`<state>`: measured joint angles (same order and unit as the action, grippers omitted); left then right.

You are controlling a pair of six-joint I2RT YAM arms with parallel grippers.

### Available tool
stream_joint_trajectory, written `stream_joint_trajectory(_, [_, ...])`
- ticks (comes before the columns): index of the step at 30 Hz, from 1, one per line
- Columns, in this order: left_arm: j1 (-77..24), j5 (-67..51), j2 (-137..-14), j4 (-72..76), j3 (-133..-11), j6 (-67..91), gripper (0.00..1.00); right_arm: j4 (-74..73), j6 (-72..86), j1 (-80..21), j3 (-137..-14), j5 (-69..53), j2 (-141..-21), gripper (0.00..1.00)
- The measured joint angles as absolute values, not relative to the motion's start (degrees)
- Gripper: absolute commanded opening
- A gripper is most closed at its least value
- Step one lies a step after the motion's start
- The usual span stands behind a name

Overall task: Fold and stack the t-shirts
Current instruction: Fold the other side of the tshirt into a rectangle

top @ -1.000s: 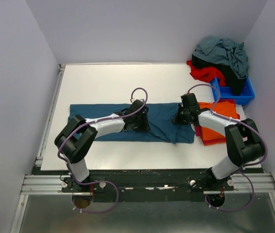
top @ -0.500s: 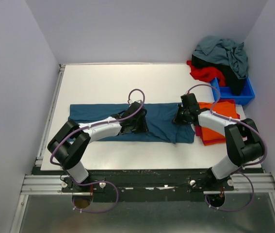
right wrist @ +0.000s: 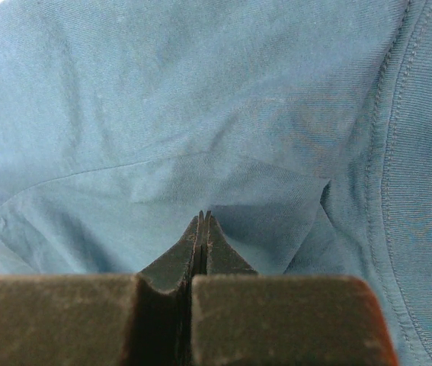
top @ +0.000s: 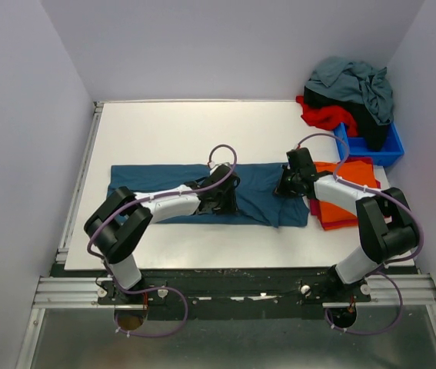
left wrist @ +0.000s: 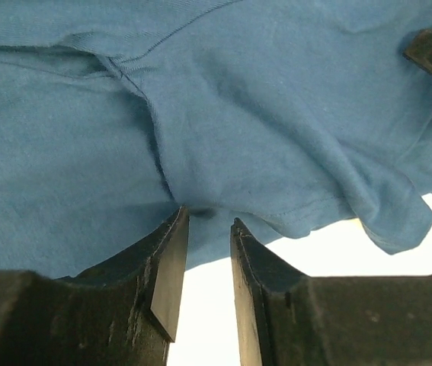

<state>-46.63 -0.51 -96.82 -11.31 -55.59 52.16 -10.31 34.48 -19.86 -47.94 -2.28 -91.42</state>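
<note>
Teal shirt (top: 148, 181) lies flat across the middle of the table (top: 202, 127) as a long band running left to right. My left gripper (top: 221, 196) is down on its middle, by the near hem. On the left wrist cam (left wrist: 208, 219) the jaws stand slightly apart with white table showing through the gap, tips right at the hem; I can't tell if any cloth is between them. My right gripper (top: 283, 184) is on the shirt's right part. On the right wrist cam (right wrist: 203, 217) the jaws are pressed together, the tips on or just over the teal cloth. Orange shirt (top: 348, 173) sits folded just right of the teal one, touching it. Grey-blue shirt (top: 352, 81), black shirt (top: 367, 123) and red shirt (top: 325, 117) are heaped at the far right corner, over the bin (top: 383, 156)
</note>
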Motion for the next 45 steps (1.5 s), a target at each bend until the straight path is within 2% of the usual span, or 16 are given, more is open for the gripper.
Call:
stream_joint_trajectory(4, [-46.8,-0.1,-98.9,-12.1,-56.7,52.4,0.42,-10.3,34.5,-19.9,-47.9,-2.3,-91.7,0.01])
stream_joint_trajectory(8, [-47.3,0.4,-100.5,-11.7,-57.5,52.5,0.34,-10.3,34.5,-19.9,-47.9,-2.3,-91.8,0.01])
stream_joint_trajectory(15, [-47.4,0.5,-100.6,-11.3,-57.5,53.2,0.0,-10.3,34.5,-19.9,-47.9,-2.3,-91.8,0.01])
stream_joint_trajectory(27, [-47.4,1.1,-98.8,-17.6,-59.3,48.6,0.0,-10.3,34.5,-19.9,-47.9,-2.3,-91.8,0.01])
stream_joint_trajectory(31, [-47.3,1.1,-96.9,-19.6,-60.2,46.8,0.25,-10.3,34.5,-19.9,-47.9,-2.3,-91.8,0.01])
stream_joint_trajectory(34, [-47.3,0.3,-96.8,-18.9,-60.2,47.4,0.37,-10.3,34.5,-19.9,-47.9,-2.3,-91.8,0.01])
stream_joint_trajectory(45, [-48.9,-1.5,-103.0,-15.5,-62.2,48.3,0.38,-10.3,34.5,-19.9,-47.9,-2.3,-91.8,0.01])
